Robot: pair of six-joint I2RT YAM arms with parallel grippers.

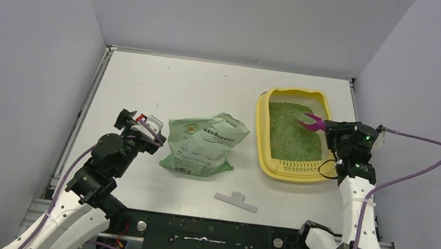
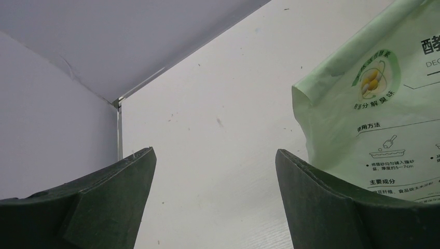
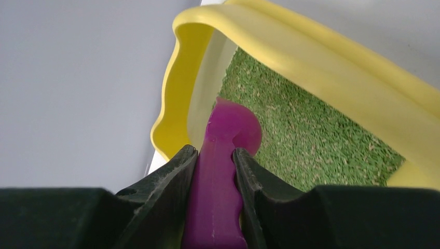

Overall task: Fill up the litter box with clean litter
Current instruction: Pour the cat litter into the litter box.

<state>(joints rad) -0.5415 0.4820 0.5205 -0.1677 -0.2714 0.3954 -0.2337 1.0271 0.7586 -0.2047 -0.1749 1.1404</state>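
The yellow litter box [image 1: 261, 126] stands at the right of the table, its slotted grille end nearest the arms. Bright-green clean litter [image 1: 291, 134] covers its floor and shows again as green granules [image 3: 321, 135] in the right wrist view. My right gripper [image 1: 328, 127] hangs over the box's right rim [image 3: 332, 62], shut on the handle of a magenta scoop [image 3: 220, 171]. The scoop head [image 1: 312, 121] reaches out over the litter. My left gripper [image 1: 151, 129] is open beside the left edge of the green printed bag [image 1: 202, 145], holding nothing.
The green bag [image 2: 373, 119] stands upright mid-table, just right of my left fingers [image 2: 316, 202]. A small white clip-like strip [image 1: 236, 200] lies near the front edge. Grey walls close in the table on the left, back and right.
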